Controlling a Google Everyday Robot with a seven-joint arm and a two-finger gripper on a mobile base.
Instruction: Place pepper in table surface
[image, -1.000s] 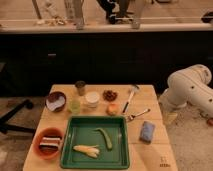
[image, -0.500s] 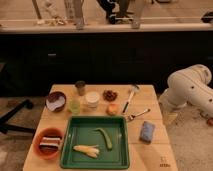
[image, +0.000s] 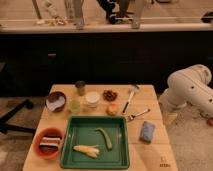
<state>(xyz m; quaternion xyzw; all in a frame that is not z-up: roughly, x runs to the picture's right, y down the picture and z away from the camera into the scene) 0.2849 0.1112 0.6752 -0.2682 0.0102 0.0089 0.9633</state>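
One white robot arm stood off the right-hand edge of the table surface, bent at the elbow and angled down toward the table's right side. The gripper appeared to hang at the arm's lower end, just beside that edge and well apart from the tray; whether it was clenched or released could not be told. It grasped nothing that could be seen.

The pepper lay inside the green tray, right of centre, slim and curved, and did not touch the wooden boards. A pale yellow banana-like piece lay in the same tray, near the pepper's lower left.

Items on the table surface:
- An orange bowl sat just left of the tray.
- A blue block lay to the tray's right.
- A purple bowl, a dark cup, a white container and a green cup stood behind the tray.
- Two utensils lay toward the back right.
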